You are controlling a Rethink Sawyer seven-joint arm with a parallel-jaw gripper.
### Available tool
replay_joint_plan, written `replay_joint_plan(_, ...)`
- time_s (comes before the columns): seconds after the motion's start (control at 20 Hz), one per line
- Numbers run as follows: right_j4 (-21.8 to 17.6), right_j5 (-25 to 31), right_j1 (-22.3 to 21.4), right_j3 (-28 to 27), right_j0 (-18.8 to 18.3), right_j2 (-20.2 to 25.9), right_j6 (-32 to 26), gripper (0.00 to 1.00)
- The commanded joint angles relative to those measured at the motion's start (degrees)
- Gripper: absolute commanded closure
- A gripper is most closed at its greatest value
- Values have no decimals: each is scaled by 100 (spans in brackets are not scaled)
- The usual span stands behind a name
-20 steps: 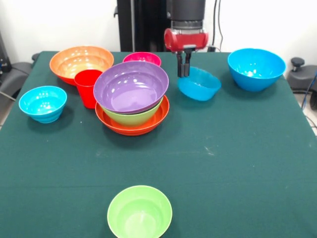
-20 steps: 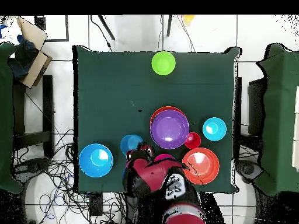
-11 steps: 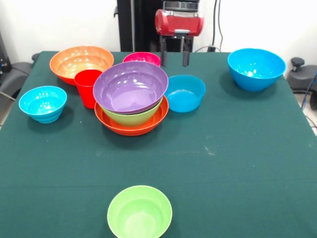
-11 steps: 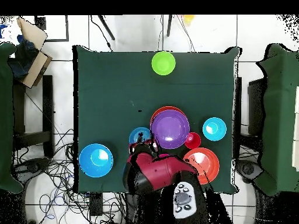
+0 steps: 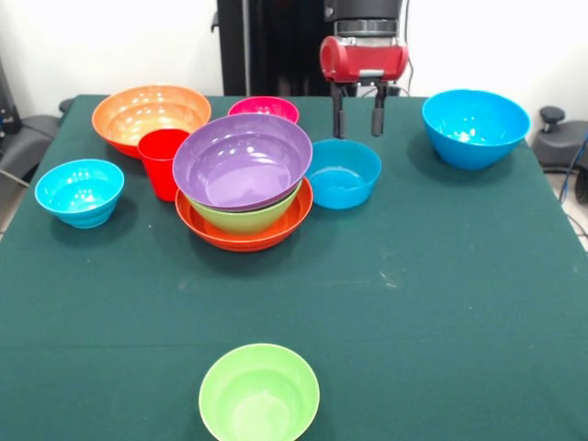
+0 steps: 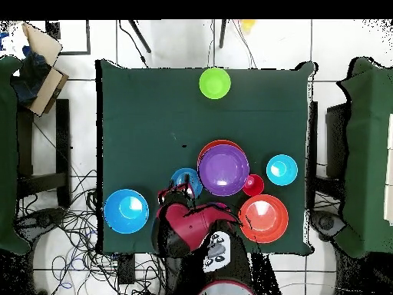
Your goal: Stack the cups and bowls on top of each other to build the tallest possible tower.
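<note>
Front view: blue bowl sat at frame centre-top, just below the gripper, beside the tower. Gripper fingers were spread wide, holding nothing, clear of the bowl.

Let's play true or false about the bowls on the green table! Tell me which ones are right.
1. The purple bowl sits on top of the pile. True.
2. The gripper is holding a blue bowl. False: its jaws are open and empty, above the blue bowl beside the pile.
3. The red cup is stacked inside the purple bowl. False: it stands on the table beside the pile.
4. A green bowl sits alone at the near edge in the front view. True.
5. The pile's bottom bowl is blue. False: it is an orange bowl.
</note>
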Motion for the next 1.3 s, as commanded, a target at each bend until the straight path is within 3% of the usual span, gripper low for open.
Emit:
replay_joint_plan(0.05, 106, -30, 398, -414, 6, 188, 643, 0)
replay_joint_plan(0.2, 117, -103, 503, -498, -18, 240, 656, 0)
replay_joint_plan(0.5, -293, 0, 812, -1168, -523, 928, 422, 0)
replay_joint_plan(1.3, -378, 117, 742, -1145, -545, 1001, 351, 0)
